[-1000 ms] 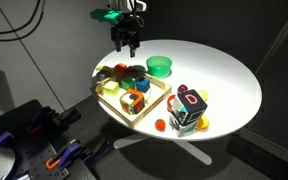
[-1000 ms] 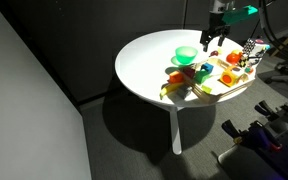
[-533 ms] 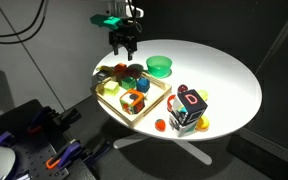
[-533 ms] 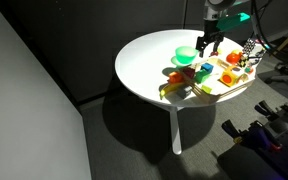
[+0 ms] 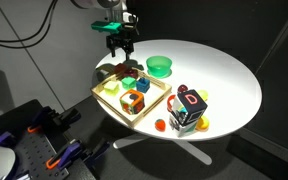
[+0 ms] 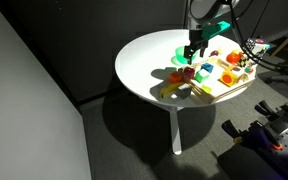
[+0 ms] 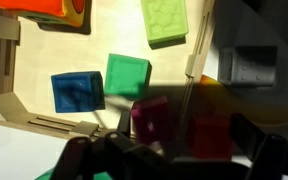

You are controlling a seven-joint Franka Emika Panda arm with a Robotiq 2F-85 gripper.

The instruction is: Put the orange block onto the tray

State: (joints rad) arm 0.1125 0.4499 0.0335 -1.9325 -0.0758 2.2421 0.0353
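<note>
The light wood tray (image 5: 147, 106) holds several coloured blocks; it also shows in the other exterior view (image 6: 222, 84) and the wrist view (image 7: 4, 60). In the wrist view a small orange-red block (image 7: 210, 134) lies in deep shadow just outside the tray's rim, next to a magenta block (image 7: 149, 118) inside it. I take it for the orange block; its colour is hard to judge. My gripper (image 5: 121, 48) (image 6: 194, 52) hangs open above this tray edge. Both blocks lie between its dark fingers (image 7: 179, 158). It holds nothing.
On the tray lie a blue block (image 7: 77, 92), a green block (image 7: 127, 75), a light green block (image 7: 164, 20) and a larger orange-red patterned block (image 5: 133, 100). A green bowl (image 5: 159, 66) stands behind the tray. A letter cube (image 5: 189, 108) and a tiny orange piece (image 5: 160, 125) sit near the front edge.
The gripper has moved toward the tray's far edge and come a little lower. It stays open. The blocks have not moved.
</note>
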